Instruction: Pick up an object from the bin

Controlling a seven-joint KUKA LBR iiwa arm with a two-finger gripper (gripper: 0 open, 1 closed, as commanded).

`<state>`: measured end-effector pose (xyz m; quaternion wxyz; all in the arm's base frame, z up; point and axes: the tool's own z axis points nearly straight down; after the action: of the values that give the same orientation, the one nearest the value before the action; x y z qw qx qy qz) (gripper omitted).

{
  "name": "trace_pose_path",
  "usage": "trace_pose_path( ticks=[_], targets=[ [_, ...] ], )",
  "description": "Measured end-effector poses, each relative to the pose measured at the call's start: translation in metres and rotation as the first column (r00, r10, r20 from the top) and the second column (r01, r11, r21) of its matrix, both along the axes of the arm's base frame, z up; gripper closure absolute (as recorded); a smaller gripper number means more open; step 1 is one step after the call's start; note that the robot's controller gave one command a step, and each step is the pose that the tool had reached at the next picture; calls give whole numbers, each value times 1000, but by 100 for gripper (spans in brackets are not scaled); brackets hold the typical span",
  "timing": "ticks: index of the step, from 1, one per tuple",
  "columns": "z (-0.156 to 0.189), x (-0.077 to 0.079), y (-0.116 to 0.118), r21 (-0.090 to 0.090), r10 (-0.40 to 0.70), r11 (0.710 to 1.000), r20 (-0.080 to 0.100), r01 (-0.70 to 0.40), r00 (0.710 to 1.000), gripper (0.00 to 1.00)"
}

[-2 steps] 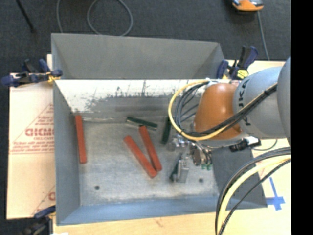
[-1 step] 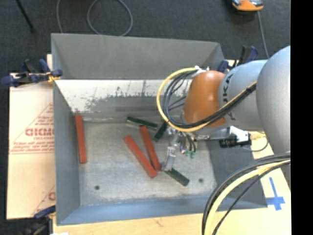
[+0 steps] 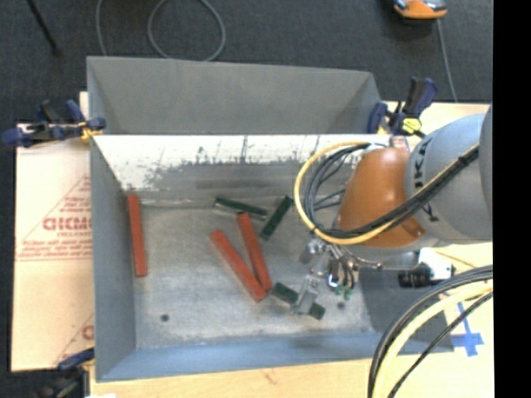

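My gripper point(image 3: 323, 274) hangs low in the bin's front right corner, under the arm's orange cover. Just below and left of it lies one dark green stick, one point(image 3: 286, 292) end beside the end of a red stick, the other point(image 3: 315, 310) closer to the front wall. The gripper is right above this stick; whether it touches it I cannot tell. Two long red sticks point(image 3: 239, 265) point(image 3: 255, 249) lie side by side, slanting from the bin's middle toward the gripper.
Two dark green sticks point(image 3: 241, 207) point(image 3: 276, 217) lie near the back wall. A third red stick point(image 3: 136, 235) lies along the left wall. The right wall stands close beside the gripper, and cables loop around the wrist.
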<state>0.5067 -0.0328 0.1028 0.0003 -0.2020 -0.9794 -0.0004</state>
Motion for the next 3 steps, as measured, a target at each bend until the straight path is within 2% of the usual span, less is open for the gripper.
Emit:
trace_pose_path(
  ticks=[1, 2, 3],
  targets=[
    [-29, -26, 9, 0, -142, 990, -2, 142, 990, 0],
    [-29, -25, 9, 0, -141, 990, 1, 141, 990, 100],
    [42, -23, 31, 1, -117, 993, 8, 117, 993, 100]
  ],
)
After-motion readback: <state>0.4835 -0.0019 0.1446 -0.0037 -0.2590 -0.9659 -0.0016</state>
